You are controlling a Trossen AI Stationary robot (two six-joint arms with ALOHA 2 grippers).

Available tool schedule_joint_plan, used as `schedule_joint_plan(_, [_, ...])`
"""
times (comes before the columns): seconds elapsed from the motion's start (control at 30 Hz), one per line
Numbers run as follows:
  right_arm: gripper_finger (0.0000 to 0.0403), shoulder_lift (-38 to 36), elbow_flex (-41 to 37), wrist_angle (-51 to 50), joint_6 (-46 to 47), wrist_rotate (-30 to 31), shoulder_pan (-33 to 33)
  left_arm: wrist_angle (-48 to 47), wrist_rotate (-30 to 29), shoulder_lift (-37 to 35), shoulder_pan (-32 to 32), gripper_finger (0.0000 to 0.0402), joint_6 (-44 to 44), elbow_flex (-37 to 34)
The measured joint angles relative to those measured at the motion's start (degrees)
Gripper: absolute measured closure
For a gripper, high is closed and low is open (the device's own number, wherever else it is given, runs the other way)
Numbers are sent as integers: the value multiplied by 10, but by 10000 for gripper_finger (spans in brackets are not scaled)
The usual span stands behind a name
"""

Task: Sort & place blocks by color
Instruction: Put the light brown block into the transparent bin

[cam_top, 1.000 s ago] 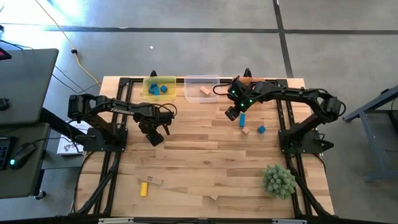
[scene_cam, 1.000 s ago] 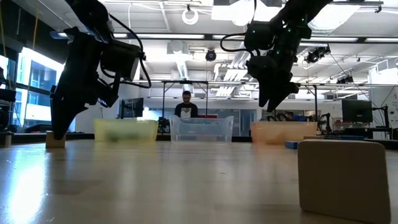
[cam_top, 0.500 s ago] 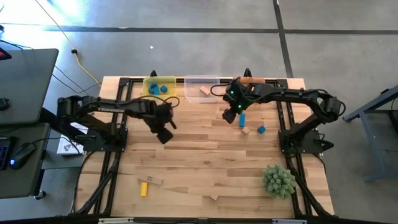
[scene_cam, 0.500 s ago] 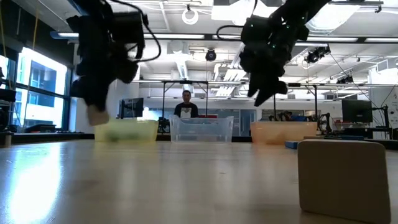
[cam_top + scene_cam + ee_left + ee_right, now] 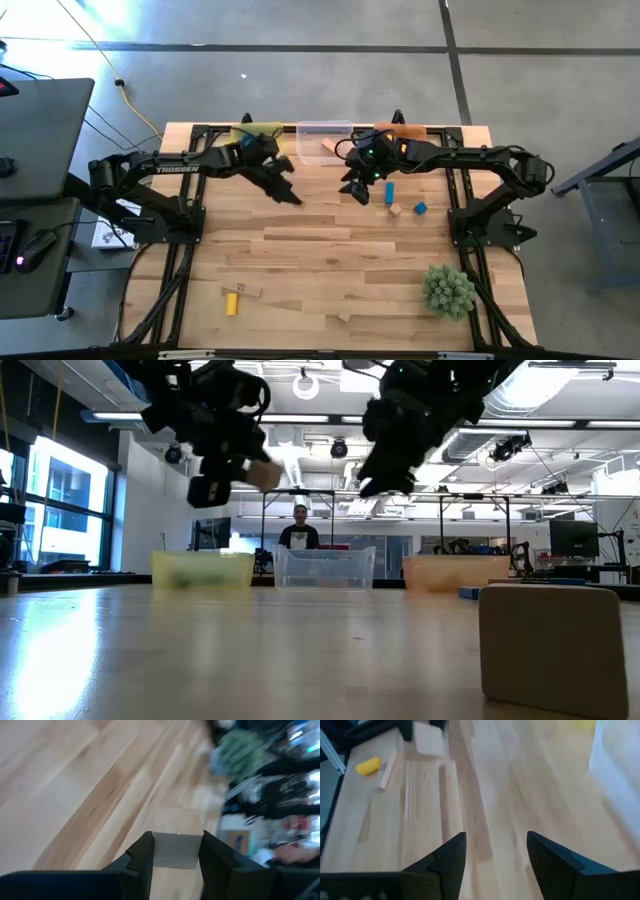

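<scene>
Tan block [image 5: 176, 840]: clenched between my left gripper's [image 5: 288, 193] fingers, carried above the table [image 5: 330, 260], near the clear bin [image 5: 322, 130].
Right gripper [image 5: 355, 192]: spread, holding nothing, beside the blue block [image 5: 390, 192].
Yellow bin [image 5: 200, 568]: contents probably blue; blurred.

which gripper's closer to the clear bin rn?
Right. The right gripper hangs just in front of the clear bin; the left gripper, carrying a tan block, sits slightly farther off.

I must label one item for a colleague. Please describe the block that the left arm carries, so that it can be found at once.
Find the clear bin at the table's far edge. Just left of it, the left gripper hangs above the table. Between its fingers sits a plain tan wooden block, the only block lifted off the table.
</scene>
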Motion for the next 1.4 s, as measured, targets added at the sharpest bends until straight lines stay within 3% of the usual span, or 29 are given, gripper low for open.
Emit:
schedule_joint_plan(0.17, [206, 0, 0, 79, -80, 3, 2, 78, 34, 0, 32, 300, -52, 0])
schedule_joint_plan(0.73, [205, 0, 0, 279, -231, 2, -17, 265, 48, 0, 117, 300, -192, 0])
schedule_joint_plan(1.4, [206, 0, 0, 291, -166, 9, -5, 276, 65, 0, 102, 300, -213, 0])
